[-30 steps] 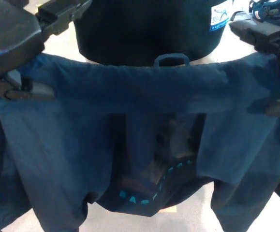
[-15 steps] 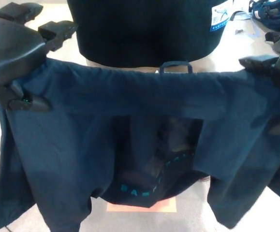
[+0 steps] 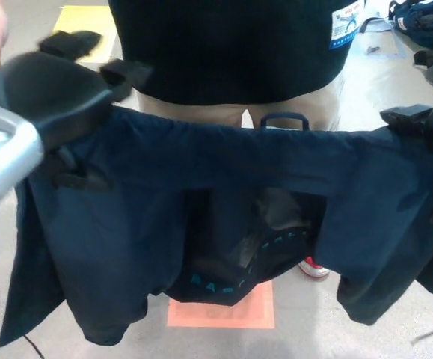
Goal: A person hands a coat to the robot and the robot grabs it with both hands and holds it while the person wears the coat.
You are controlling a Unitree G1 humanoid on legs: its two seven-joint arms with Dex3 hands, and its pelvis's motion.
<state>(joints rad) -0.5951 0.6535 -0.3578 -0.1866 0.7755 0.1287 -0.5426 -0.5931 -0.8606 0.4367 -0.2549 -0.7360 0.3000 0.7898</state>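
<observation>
Plainly, from the head view, the coat (image 3: 223, 172) hangs spread between both hands behind the person (image 3: 231, 45); it could slip from either pinch or sag if an arm tugs into a sleeve. Left hand (image 3: 70, 112) is raised, fingers clamped over the coat's edge; right hand (image 3: 425, 131) grips the opposite edge, level.

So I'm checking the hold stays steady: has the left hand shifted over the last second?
Yes. The left hand has moved rightward and slightly down in the picture, toward the coat's hanging loop, still gripping the coat.
</observation>
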